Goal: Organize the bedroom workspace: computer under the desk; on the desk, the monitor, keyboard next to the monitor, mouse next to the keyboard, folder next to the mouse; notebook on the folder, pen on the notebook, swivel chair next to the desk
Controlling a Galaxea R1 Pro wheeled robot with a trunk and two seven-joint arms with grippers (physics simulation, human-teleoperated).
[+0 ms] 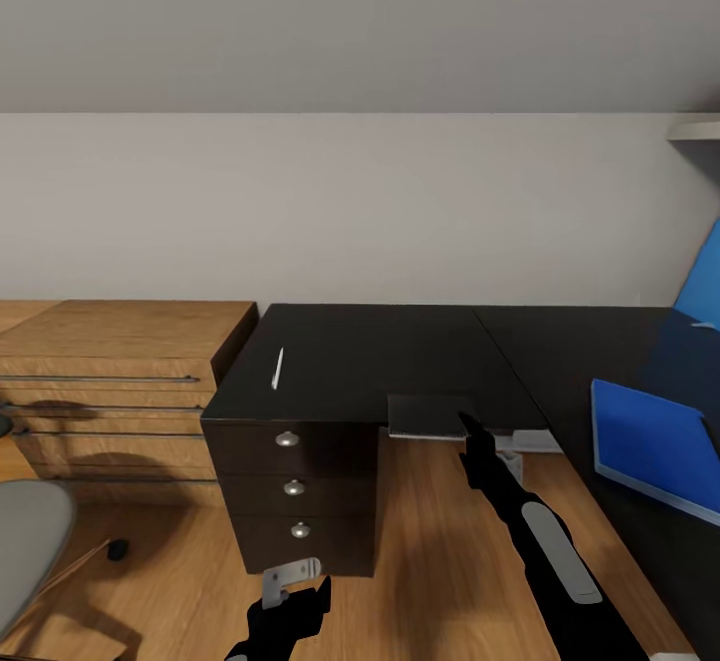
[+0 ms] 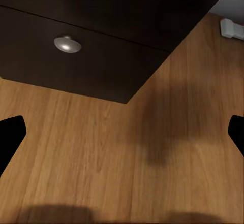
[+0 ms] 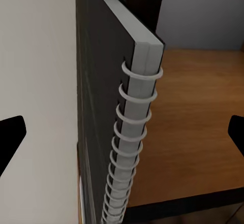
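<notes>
While the right pincer (image 1: 470,428) sat spread at the notebook (image 1: 428,415) overhanging the surface (image 1: 380,351) edge, the left pincer (image 1: 290,596) hung open, folder (image 1: 655,446) already up, pen (image 1: 278,368) apart; stacking remained.

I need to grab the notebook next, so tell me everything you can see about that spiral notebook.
The notebook is dark grey to black with a hard-looking cover, pale page edges and a white wire spiral binding along one side. It is closed and lies flat at the front edge of the desk, partly overhanging it. The right gripper is at its corner; contact cannot be confirmed.
</notes>
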